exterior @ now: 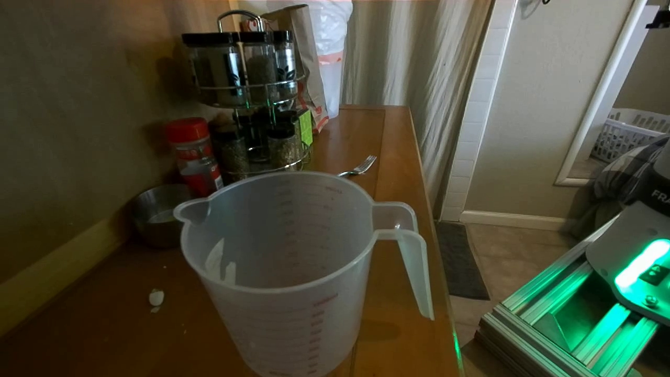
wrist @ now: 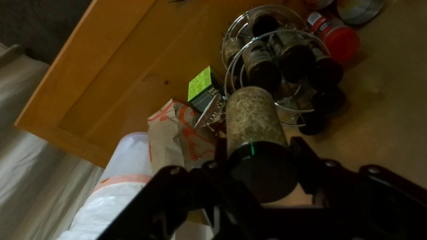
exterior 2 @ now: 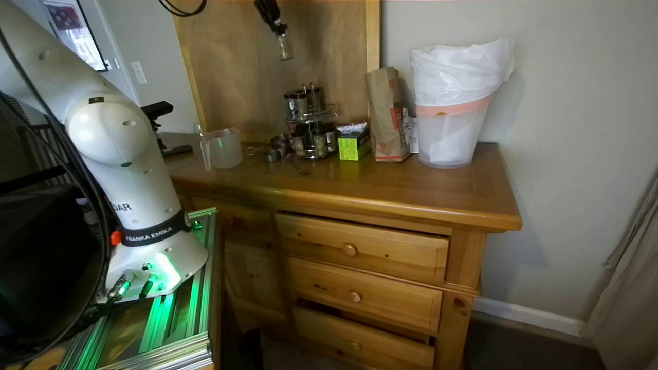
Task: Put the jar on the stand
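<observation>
The jar (exterior 2: 285,48) has a dark lid and olive-yellow speckled contents. My gripper (exterior 2: 279,30) is shut on its lid end and holds it in the air, tilted, above the stand in an exterior view. In the wrist view the jar (wrist: 255,115) is between the fingers of the gripper (wrist: 258,150), lid toward the camera. The stand is a two-tier round wire rack (exterior 2: 312,121) holding several dark-lidded jars. It also shows in an exterior view (exterior: 238,12) and in the wrist view (wrist: 293,109), partly hidden by the held jar.
A red-lidded jar (exterior: 193,157) and metal bowl (exterior: 157,214) stand beside the stand. A green box (exterior 2: 349,147), paper bag (exterior 2: 385,118) and lined bin (exterior 2: 447,133) are on its other side. A measuring jug (exterior: 293,314) and fork (exterior: 361,166) are on the dresser top.
</observation>
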You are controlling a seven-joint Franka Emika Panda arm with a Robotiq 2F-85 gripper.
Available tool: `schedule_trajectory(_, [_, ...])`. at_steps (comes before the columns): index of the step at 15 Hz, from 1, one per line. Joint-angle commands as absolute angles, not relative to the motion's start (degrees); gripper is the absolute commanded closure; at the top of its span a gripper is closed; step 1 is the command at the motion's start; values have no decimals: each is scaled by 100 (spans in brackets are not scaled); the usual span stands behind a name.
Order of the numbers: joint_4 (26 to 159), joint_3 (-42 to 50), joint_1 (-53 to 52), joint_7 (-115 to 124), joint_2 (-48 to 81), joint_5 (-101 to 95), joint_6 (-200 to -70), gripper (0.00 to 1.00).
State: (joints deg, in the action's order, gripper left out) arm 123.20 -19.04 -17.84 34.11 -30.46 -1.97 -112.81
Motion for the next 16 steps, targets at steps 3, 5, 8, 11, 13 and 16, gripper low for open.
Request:
schedule_trajectory(3, [12446,-1526,-1867,1408,-3062,312,-11406,76])
schedule_trajectory(5, [12542,-1335,-1925,708,-3021,575,-11632,76])
schedule_trajectory(8, [12483,-1445,-1733,567,-2997,572,-11517,76])
schedule_trajectory(11, [12488,-1433,-1704,481,-2959,590,-11530,51])
schedule_trajectory(13, [12465,-1462,-1734,233,-2852,469,-11625,76])
schedule_trajectory(16, [12590,-1319,-1782,-402,-2593,438,-11832,76])
